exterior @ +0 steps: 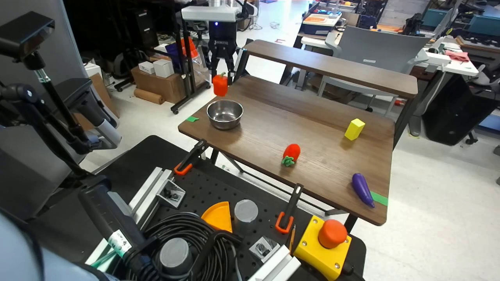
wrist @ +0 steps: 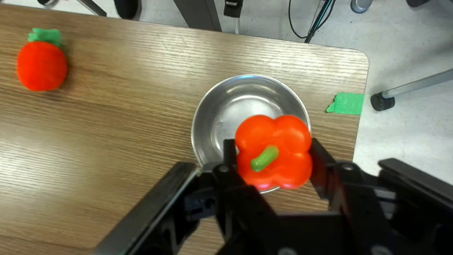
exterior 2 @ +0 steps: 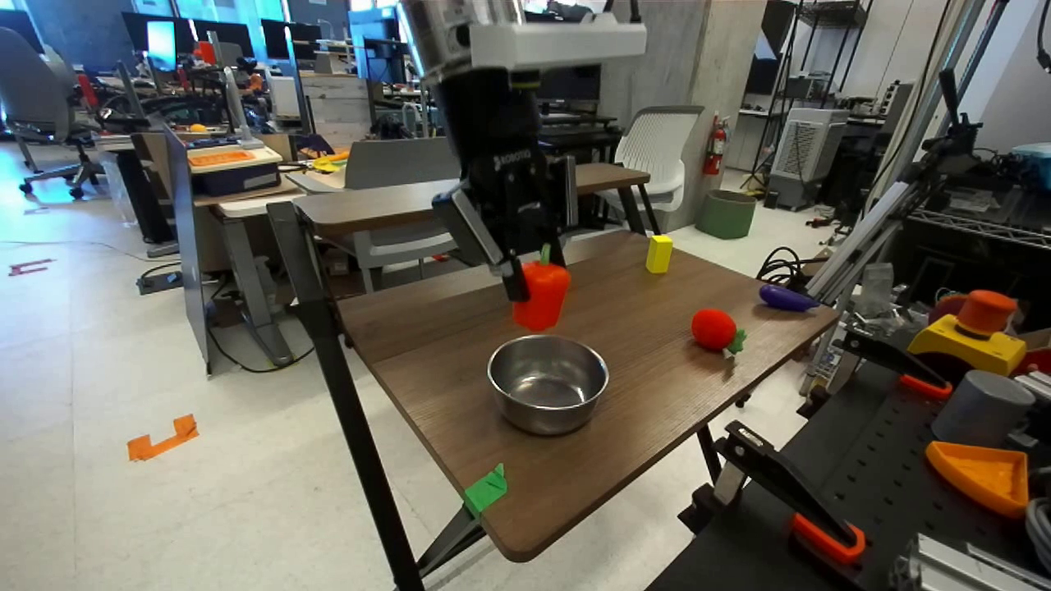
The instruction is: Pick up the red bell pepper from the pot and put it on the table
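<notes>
In an exterior view, the end effector (exterior: 222, 77) holds the red pepper (exterior: 220, 86) in the air at one end of the desk (exterior: 273, 117), higher than the pot (exterior: 222, 125). A yellow block (exterior: 354, 129) stands well apart, toward the opposite end. Lifting out looks done; setting down on the wood is left.

In an exterior view where the purple eggplant (exterior 2: 787, 298) lies near the desk's edge, the pepper hangs roughly upright above the pot, not touching it. Its skin is smooth and glossy, so it is probably a light plastic or foam toy, a bit slippery. A moderate squeeze should do; a hard one might dent it.

In the wrist view, the fingers (wrist: 230, 152) press in from opposite sides on the pepper's broad lobes, leaving the green stem (wrist: 264, 158) free between them. That seems the right hold: the wide body gives more to bear on than the stem, which could bend or twist. The pepper overlaps the pot's mouth and rim here, so releasing now would risk dropping it back in. It should go sideways first, perhaps toward the red toy with a green top (wrist: 41, 66), then low, since the lobed bottom may rock.
</notes>
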You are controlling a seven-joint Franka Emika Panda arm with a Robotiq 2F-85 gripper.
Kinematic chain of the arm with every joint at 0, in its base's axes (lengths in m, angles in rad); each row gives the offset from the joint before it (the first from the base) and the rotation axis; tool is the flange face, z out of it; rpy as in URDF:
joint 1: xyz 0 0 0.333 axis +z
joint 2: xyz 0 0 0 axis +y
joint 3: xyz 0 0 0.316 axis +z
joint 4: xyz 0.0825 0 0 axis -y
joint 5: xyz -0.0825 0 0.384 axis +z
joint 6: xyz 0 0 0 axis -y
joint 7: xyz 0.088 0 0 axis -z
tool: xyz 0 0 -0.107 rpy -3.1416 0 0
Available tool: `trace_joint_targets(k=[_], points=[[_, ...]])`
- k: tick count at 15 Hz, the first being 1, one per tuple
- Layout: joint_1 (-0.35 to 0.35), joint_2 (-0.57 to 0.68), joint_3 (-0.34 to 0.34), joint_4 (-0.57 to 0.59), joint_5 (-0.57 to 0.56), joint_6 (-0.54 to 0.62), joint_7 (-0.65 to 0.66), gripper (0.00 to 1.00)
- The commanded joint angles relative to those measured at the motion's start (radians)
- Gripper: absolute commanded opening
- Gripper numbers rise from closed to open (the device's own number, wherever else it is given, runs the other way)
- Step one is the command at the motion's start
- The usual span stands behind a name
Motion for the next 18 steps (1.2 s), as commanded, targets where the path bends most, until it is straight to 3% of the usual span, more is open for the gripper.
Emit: trace_joint_targets(k=[1, 10, 18], points=[[-0.027, 0.033, -0.036, 0.138, 0.014, -0.158, 0.025, 0.25], [-0.161, 0.371, -0.154, 0.594, 0.022, -0.289, 0.060, 0.25], [-0.171, 0.654, -0.170, 0.941, 0.023, -0.377, 0.105, 0.25]])
